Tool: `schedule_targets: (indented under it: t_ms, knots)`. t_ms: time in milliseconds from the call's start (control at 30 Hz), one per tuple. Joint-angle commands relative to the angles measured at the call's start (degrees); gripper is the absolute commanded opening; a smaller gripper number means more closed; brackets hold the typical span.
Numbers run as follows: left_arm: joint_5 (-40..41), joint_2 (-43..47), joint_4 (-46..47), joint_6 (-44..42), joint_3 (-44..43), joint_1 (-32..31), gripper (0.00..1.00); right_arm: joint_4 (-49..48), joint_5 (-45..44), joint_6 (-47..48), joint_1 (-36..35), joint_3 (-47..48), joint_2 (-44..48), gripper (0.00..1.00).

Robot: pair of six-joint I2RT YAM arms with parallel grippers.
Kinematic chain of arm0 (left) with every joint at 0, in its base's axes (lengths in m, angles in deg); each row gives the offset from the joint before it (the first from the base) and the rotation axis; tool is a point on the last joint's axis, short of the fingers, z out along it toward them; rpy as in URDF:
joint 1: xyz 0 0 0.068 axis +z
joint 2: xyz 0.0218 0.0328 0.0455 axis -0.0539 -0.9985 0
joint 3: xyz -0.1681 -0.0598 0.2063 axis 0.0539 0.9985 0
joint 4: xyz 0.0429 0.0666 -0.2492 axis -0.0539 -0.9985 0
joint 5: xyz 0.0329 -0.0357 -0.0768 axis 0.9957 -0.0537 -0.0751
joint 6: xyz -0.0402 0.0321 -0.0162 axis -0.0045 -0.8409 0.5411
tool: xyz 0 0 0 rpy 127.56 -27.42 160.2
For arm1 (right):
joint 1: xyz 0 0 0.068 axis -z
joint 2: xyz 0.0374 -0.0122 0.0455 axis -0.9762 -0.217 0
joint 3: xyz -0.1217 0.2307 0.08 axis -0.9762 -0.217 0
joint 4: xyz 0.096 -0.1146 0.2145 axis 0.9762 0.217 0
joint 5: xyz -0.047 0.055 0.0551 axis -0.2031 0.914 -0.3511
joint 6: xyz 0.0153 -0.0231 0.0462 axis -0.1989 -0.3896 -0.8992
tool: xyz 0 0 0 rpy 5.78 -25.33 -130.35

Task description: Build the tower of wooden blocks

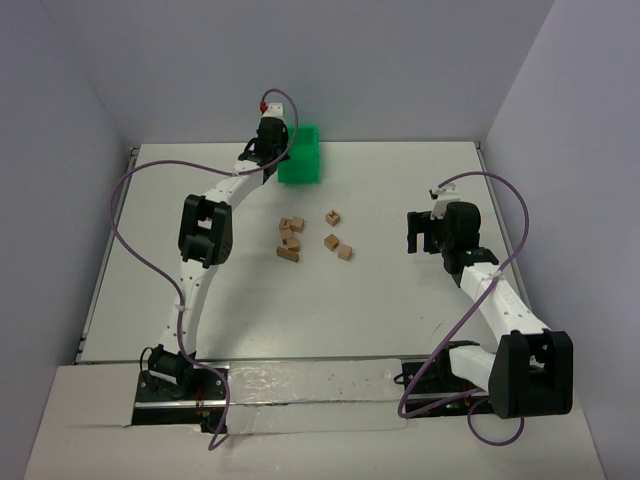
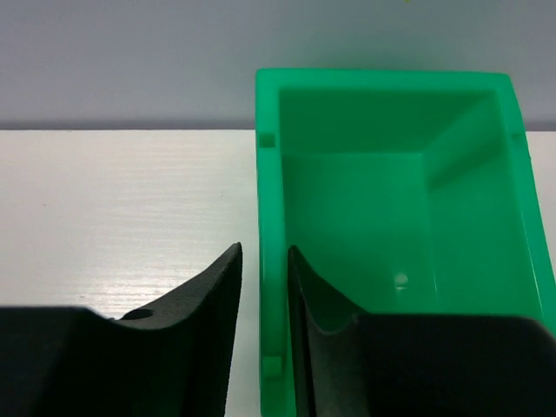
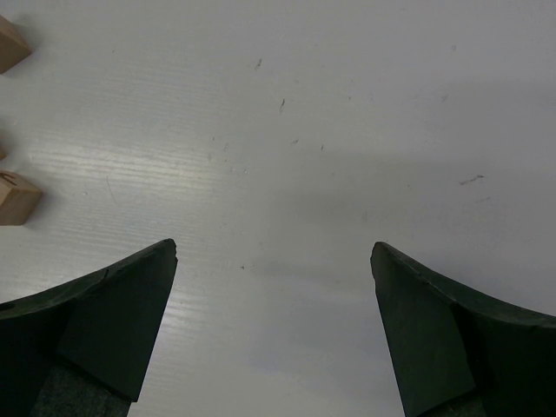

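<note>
Left gripper [image 2: 264, 261], barely parted, straddles the bin [image 2: 382, 80] wall; right gripper [image 3: 274, 252] gapes empty. Blocks [image 1: 331, 241] lie scattered, stacking seemingly unstarted; next, grasp one.

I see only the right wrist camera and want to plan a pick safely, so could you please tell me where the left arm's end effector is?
Observer: The left end effector is at the far side, its fingers slightly apart on either side of the green bin's left wall.
Operator: Thank you. Is anything inside that bin?
Observer: No, the left wrist view shows it empty.
Operator: And where do the wood blocks lie?
Observer: The wood blocks lie in two small loose groups in the middle of the workspace, left of your end effector in the top view.
</note>
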Motion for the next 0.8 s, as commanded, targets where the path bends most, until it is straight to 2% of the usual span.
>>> schedule_targets:
  t_ms: [0, 200, 367, 567, 667, 767]
  knots:
    - [0.49, -1.08, 3.15, -0.07, -3.87, 0.24, 0.37, -1.03, 0.08, -0.71, -0.24, 3.18, -0.47, 1.0]
    - [0.59, -0.46, 2.7, 0.07, -4.43, 0.48, 0.53, -0.79, 0.02, -0.8, -0.24, 3.36, -0.47, 1.0]
    - [-4.58, 3.77, 0.76, -0.7, -7.18, 1.21, 0.73, -0.53, 0.49, -0.97, -0.24, 3.42, 0.7, 1.0]
    - [-6.07, 14.2, -2.13, -5.26, -6.38, 1.21, 0.82, -0.47, 1.28, -1.0, -0.24, 3.36, 2.31, 1.0]
    - [-14.15, 25.22, -5.57, -9.24, 2.21, 1.3, 0.83, -0.15, 2.03, -0.98, -0.24, 3.53, 3.04, 1.0]
    - [-21.01, 32.33, -7.95, -9.64, 12.75, 1.38, 0.78, 0.62, 3.4, -0.97, -0.24, 3.71, 3.98, 1.0]
